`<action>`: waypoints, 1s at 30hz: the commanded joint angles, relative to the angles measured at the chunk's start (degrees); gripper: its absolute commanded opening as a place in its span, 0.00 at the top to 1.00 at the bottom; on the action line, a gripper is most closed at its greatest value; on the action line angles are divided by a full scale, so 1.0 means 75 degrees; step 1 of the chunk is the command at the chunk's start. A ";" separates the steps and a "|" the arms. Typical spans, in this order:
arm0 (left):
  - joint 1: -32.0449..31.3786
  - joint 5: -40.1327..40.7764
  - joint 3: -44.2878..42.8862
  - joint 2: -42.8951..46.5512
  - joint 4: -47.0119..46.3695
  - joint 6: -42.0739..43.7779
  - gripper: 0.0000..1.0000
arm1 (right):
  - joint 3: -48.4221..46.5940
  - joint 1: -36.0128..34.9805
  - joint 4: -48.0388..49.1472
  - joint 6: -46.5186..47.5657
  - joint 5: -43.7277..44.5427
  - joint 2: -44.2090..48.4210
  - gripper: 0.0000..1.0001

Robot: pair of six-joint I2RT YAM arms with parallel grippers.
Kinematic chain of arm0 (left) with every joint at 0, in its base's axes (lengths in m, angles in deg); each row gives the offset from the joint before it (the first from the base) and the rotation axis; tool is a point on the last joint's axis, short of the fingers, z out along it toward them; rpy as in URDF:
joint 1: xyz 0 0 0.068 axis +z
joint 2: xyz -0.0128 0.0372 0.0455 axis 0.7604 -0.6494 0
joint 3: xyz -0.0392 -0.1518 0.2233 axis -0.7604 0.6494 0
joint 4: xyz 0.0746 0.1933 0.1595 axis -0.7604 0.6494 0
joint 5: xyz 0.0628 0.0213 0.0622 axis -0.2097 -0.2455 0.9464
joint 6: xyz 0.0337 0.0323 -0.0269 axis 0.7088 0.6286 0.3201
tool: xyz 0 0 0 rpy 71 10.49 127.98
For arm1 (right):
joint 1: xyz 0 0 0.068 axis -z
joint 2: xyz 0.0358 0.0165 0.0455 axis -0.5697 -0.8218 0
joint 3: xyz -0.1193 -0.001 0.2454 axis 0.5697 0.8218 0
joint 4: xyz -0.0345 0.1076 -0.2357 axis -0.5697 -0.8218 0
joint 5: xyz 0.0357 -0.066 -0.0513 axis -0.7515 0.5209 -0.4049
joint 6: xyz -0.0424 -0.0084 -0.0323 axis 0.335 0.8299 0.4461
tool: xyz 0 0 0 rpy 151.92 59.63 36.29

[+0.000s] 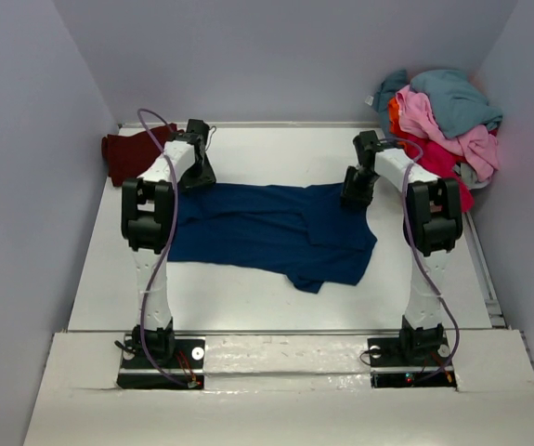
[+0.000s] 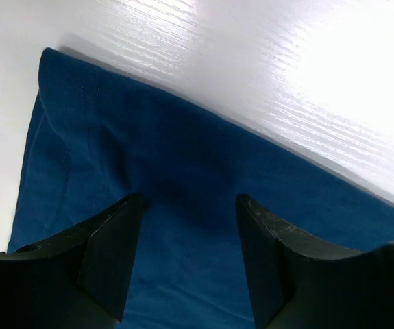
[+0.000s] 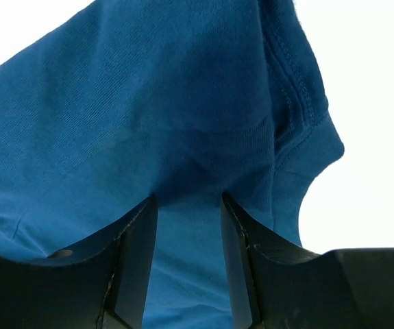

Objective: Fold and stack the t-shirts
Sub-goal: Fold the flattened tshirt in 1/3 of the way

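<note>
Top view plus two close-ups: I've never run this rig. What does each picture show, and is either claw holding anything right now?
The top view looks down from behind two robot arms, the left arm and the right arm, bolted at the near edge of a white table. A blue shirt lies spread between them. A maroon shirt sits at the far left and a pile of shirts at the far right. Each close-up comes from a camera on one wrist, and the black prongs are that arm's own fingers. The left gripper and right gripper both stand open at the blue shirt's far edge. Nothing looks gripped yet.
</note>
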 commanded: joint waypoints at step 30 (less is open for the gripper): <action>0.0431 -0.0085 -0.2195 -0.1276 0.0185 0.0349 0.32 | -0.2858 0.0516 -0.0922 0.0071 0.0274 -0.1262 0.51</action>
